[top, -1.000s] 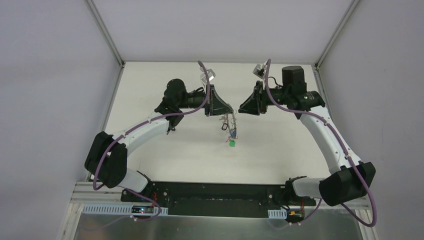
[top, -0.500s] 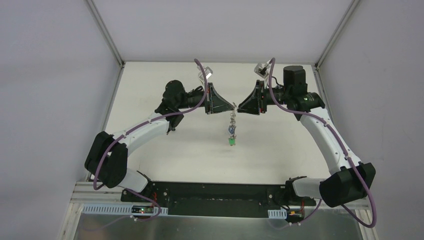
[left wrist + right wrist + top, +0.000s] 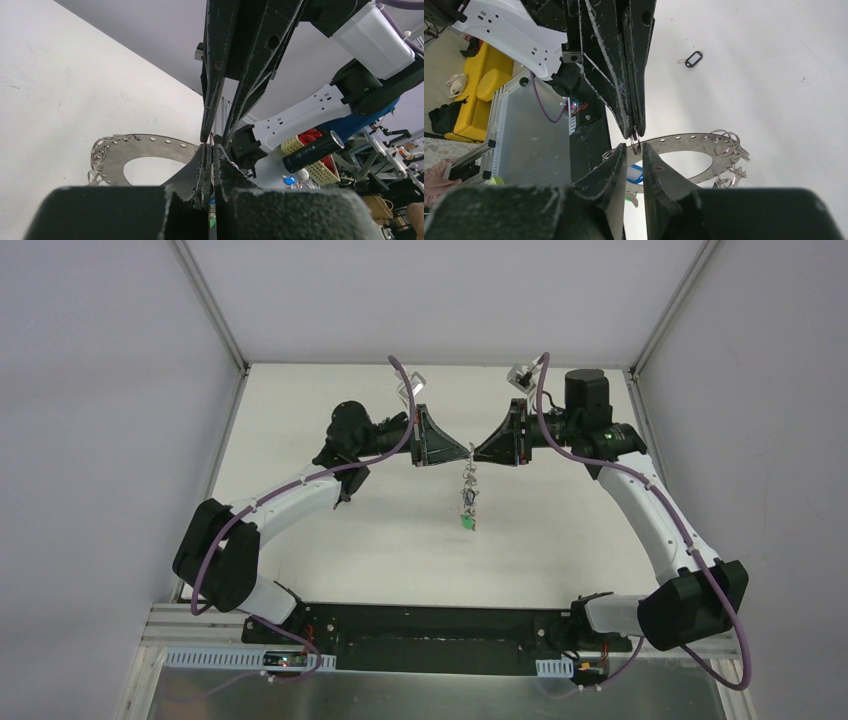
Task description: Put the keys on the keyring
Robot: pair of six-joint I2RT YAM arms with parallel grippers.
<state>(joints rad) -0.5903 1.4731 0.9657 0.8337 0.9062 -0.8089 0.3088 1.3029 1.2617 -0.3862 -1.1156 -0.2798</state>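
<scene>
Black left gripper [image 3: 210, 150] pinched the keyring [image 3: 684, 141] aloft, with the right gripper [image 3: 634, 150] jaws slightly spread at the same spot. Several keys [image 3: 730, 172] hung at four o'clock. One black-tagged key [image 3: 693, 58], at one o'clock on the table [image 3: 774, 75], looked left to thread.

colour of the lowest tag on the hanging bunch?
Green. The tag shows best in the top external view.

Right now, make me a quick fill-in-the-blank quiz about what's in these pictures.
The left tool is ___ on a small ring.
The lowest hanging tag under the keyring is ___.
The loose tag on the table has a ___ frame.
Missing: shut, green, black.
</scene>
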